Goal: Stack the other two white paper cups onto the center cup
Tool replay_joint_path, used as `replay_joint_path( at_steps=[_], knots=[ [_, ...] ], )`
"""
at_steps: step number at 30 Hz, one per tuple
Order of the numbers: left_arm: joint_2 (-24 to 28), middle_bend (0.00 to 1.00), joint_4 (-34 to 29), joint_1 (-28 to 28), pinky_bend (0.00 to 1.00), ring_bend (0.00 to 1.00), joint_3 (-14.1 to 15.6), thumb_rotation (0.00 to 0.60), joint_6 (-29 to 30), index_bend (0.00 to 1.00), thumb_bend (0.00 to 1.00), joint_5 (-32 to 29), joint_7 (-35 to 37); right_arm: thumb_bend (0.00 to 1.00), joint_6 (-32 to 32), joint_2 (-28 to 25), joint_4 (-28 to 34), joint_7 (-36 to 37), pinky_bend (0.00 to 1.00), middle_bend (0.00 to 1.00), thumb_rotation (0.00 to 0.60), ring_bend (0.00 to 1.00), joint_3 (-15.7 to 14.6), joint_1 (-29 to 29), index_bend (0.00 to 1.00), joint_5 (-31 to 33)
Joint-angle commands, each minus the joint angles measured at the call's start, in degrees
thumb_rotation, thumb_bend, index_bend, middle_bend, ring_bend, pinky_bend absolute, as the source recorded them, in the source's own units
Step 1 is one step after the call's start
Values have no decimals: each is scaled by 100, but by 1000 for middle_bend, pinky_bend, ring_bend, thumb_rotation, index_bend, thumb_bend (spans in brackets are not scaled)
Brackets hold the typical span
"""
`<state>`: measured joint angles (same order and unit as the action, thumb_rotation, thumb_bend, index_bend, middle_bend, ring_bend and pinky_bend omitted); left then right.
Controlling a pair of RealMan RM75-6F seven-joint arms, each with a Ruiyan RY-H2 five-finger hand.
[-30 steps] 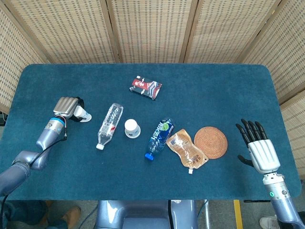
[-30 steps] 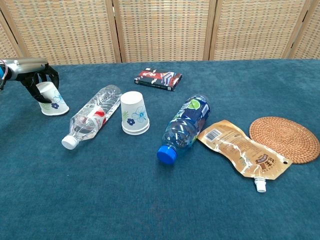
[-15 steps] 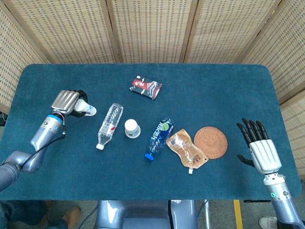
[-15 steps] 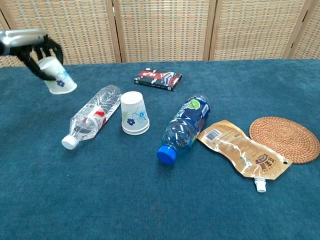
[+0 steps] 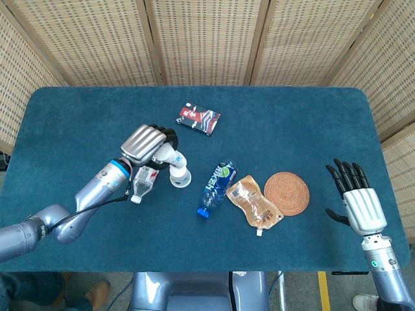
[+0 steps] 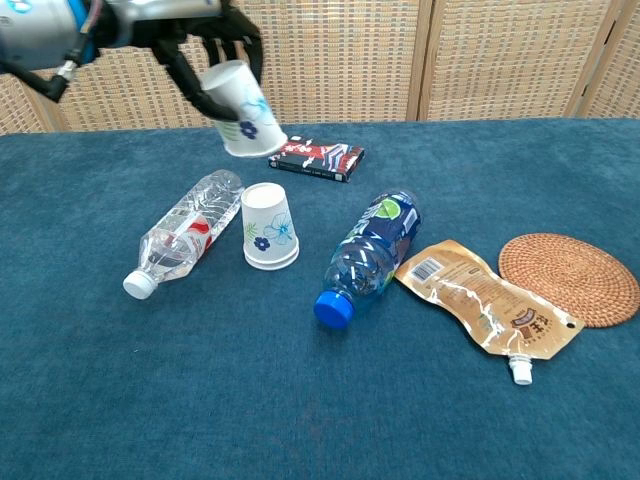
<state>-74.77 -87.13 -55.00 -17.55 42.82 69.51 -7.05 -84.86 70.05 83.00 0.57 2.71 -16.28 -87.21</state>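
Note:
A white paper cup with a blue flower (image 6: 268, 227) stands upside down on the blue cloth at the table's centre, also seen as the centre cup (image 5: 181, 177) from the head. My left hand (image 5: 145, 142) grips a second flowered cup (image 6: 240, 110) in the air, tilted, mouth pointing down and right. That held cup (image 5: 168, 154) hangs just above and slightly left of the centre cup, apart from it. My right hand (image 5: 355, 201) stays open at the table's right edge, fingers spread, holding nothing. A third cup is nested with the centre cup, its rim showing.
A clear water bottle (image 6: 182, 243) lies left of the centre cup, a blue-capped bottle (image 6: 368, 256) right of it. Further right lie a brown spout pouch (image 6: 482, 309) and a woven coaster (image 6: 568, 277). A dark card box (image 6: 316, 157) lies behind.
My left hand lifted the cup from the table's left side and carried it right, to just above the centre cup. The right hand barely moved.

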Motion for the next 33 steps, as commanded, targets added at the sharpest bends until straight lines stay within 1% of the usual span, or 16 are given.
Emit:
replay_joint_path(
  at_steps=[1, 4, 10, 22, 28, 29, 31, 32, 33],
  knots=[
    [-370, 378, 123, -331, 370, 389, 14, 600, -165, 523, 274, -473, -455, 0, 30, -17, -31, 52, 0, 0, 600, 0, 40, 24, 0, 45],
    [-581, 376, 332, -494, 369, 389, 108, 600, -233, 521, 274, -739, -749, 0, 34, -30, -43, 84, 0, 0, 600, 0, 67, 44, 0, 35],
    [-667, 375, 424, -575, 369, 389, 228, 600, -249, 520, 276, -993, -909, 0, 52, -34, -44, 93, 0, 1, 600, 0, 113, 67, 0, 27],
    [-485, 362, 390, -674, 348, 389, 331, 600, -449, 504, 284, -1304, -824, 0, 93, -37, -15, 56, 0, 2, 600, 0, 175, 102, 0, -6],
    [-382, 339, 317, -750, 326, 355, 416, 600, -555, 476, 262, -1519, -882, 0, 92, -46, -6, 64, 0, 1, 600, 0, 206, 121, 0, -15],
    [-372, 318, 305, -764, 308, 325, 428, 600, -577, 442, 229, -1566, -867, 0, 92, -49, -2, 64, 0, 2, 600, 0, 212, 125, 0, -18],
    [-370, 250, 320, -786, 243, 222, 469, 600, -589, 322, 117, -1601, -877, 0, 93, -55, 1, 71, 0, 2, 600, 0, 220, 133, 0, -24],
    [-371, 198, 331, -799, 194, 154, 510, 600, -605, 233, 51, -1606, -907, 0, 91, -60, 5, 79, 0, 2, 600, 0, 223, 138, 0, -27],
    [-363, 149, 328, -814, 151, 98, 541, 600, -636, 161, 12, -1624, -921, 0, 90, -65, 7, 84, 0, 2, 600, 0, 227, 142, 0, -30]
  ],
)
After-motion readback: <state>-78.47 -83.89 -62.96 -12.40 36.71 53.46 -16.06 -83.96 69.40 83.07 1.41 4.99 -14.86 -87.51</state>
